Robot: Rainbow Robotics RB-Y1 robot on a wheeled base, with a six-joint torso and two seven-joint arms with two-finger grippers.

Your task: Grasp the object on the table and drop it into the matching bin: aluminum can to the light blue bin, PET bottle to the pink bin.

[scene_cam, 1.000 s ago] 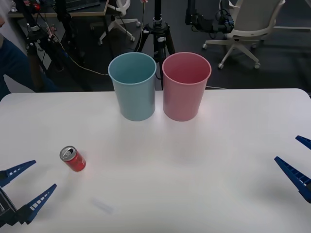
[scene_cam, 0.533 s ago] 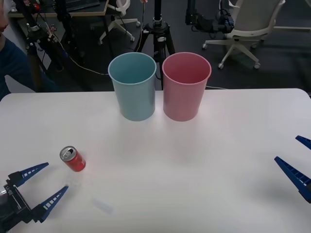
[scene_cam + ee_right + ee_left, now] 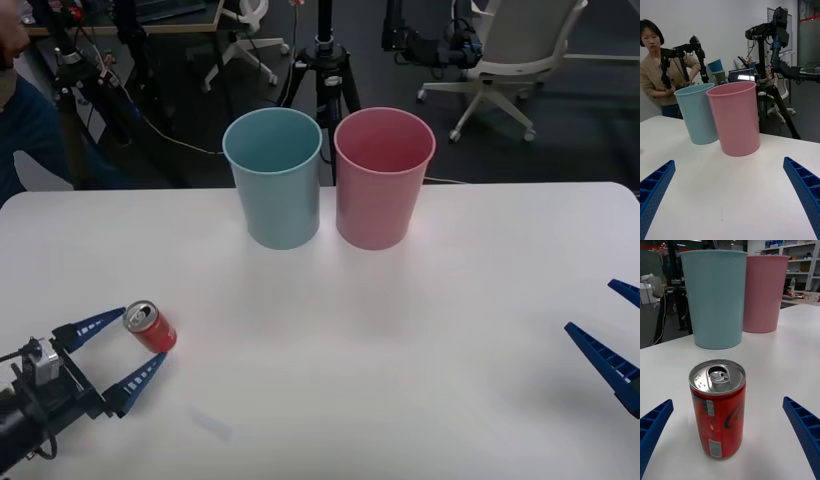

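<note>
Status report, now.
Left gripper open, flanking the upright can. Right gripper open, parked at table edge. No obstruction to light blue bin.

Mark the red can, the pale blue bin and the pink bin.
small red aluminum can [image 3: 150, 328], front view, side wall
tall pale blue plastic bin [image 3: 278, 205], front view, outer wall
tall pink plastic bin [image 3: 378, 205], front view, outer wall

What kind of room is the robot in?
Probably a robotics lab or workshop. Beyond the white table stand a camera tripod, wheeled office chairs and cables on a dark floor, and shelves with boxes line the far wall.
</note>
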